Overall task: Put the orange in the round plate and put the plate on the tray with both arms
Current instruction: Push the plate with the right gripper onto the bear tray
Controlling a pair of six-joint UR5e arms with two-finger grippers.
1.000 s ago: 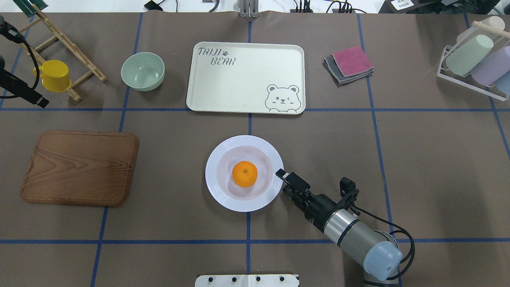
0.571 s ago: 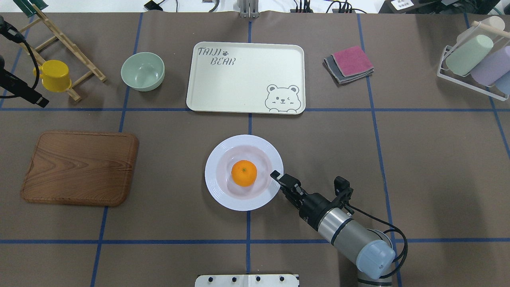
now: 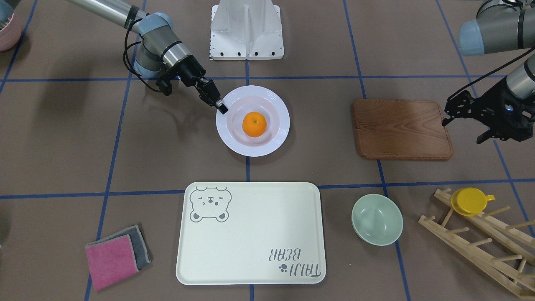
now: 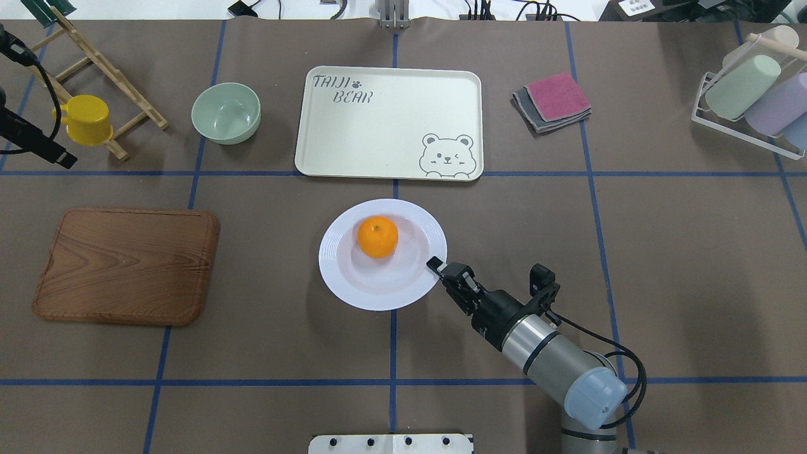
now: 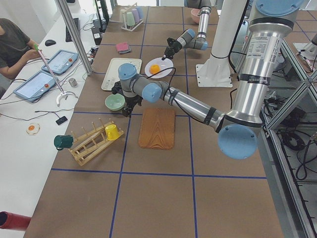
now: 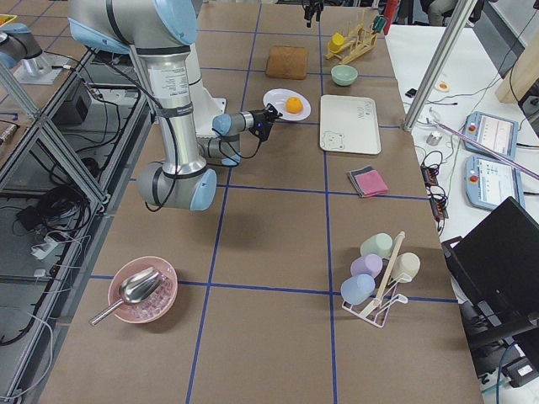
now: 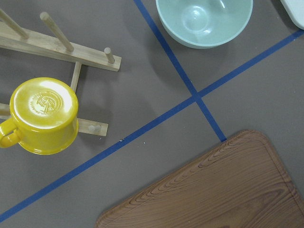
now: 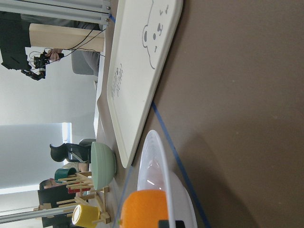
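The orange [image 4: 378, 237] lies in the white round plate [image 4: 353, 287], off-centre toward the tray side. In the front-facing view the orange [image 3: 254, 124] sits in the plate [image 3: 250, 148] too. My right gripper [image 4: 436, 265] is shut on the plate's near-right rim, and it shows at the rim in the front view [image 3: 221, 108]. The right wrist view shows the plate [image 8: 159, 156] edge-on with the orange [image 8: 142, 209] in it. The cream tray [image 4: 391, 113] lies bare just beyond the plate. My left gripper [image 3: 480, 121] hovers far off by the wooden board; it is open.
A brown wooden board [image 4: 126, 265] lies at the left. A pale-green bowl [image 4: 226, 112] and a wooden rack holding a yellow cup [image 4: 85, 118] stand behind it. Folded cloths [image 4: 553, 101] and a cup rack [image 4: 753, 94] are at the far right.
My right gripper moved in onto the plate's rim. The plate then shifted toward the tray, and the orange rolled a little toward the plate's far side. The left arm stayed put.
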